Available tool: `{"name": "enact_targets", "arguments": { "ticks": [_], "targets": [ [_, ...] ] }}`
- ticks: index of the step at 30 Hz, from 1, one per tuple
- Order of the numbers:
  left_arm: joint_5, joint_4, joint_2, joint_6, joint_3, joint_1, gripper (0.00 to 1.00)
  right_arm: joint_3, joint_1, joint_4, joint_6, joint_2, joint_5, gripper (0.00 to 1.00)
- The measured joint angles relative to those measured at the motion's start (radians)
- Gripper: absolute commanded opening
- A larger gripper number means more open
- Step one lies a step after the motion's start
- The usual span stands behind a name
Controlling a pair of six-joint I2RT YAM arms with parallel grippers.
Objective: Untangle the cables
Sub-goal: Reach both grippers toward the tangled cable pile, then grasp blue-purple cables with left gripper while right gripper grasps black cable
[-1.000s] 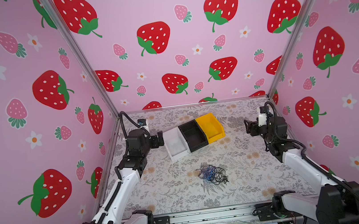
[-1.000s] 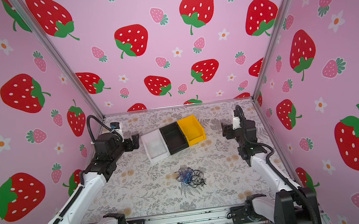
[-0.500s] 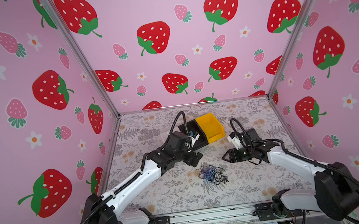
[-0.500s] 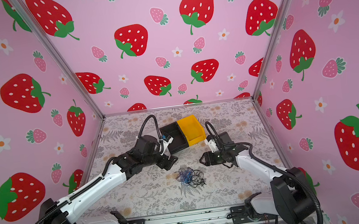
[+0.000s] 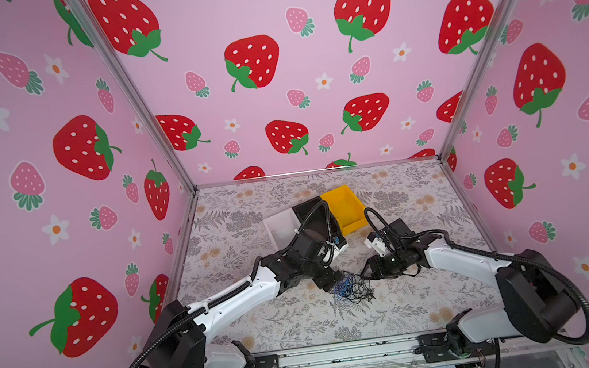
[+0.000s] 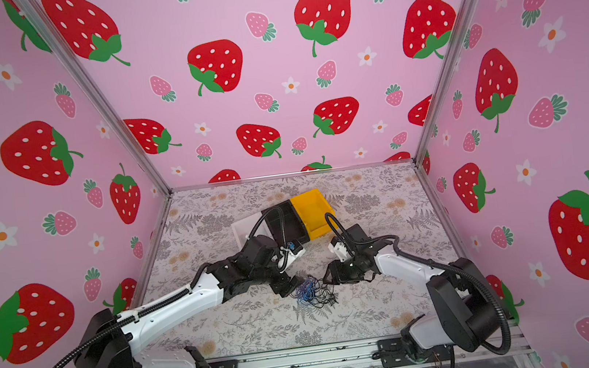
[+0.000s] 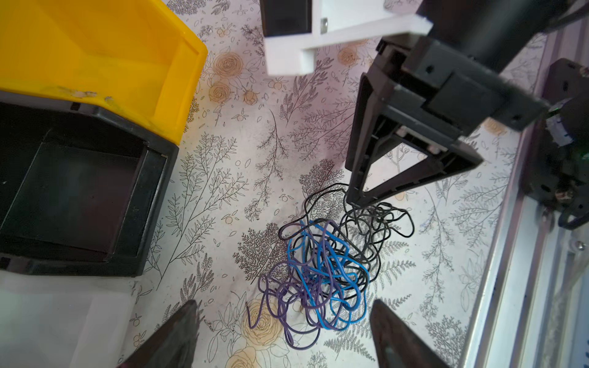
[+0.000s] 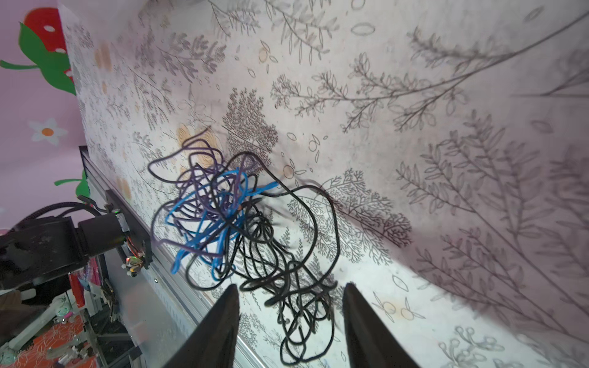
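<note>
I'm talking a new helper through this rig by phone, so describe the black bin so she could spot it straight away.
On the floral table, a row of three open bins sits toward the back wall. The black bin is the middle one, between the white bin and the yellow bin, and the only dark one.

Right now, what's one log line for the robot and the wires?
cables: tangled, one heap | left gripper: open, over cables | right gripper: open, astride cables
</note>
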Motion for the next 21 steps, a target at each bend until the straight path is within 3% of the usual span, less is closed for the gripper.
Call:
{"name": "enact_targets", "arguments": {
  "ticks": [9,15,21],
  "targets": [
    [-0.051,0.101,-0.057,0.043,-0.082,0.0,0.87,0.08,0.027,-0.037,-0.032,0.097,-0.016,0.39],
    [-0.079,0.135,-0.064,0.066,-0.108,0.0,0.88,0.095,0.042,-0.053,-0.054,0.139,-0.024,0.17],
    [-0.085,0.151,-0.073,0.078,-0.122,0.0,0.88,0.103,0.043,-0.07,-0.056,0.137,-0.021,0.05]
  ]
}}
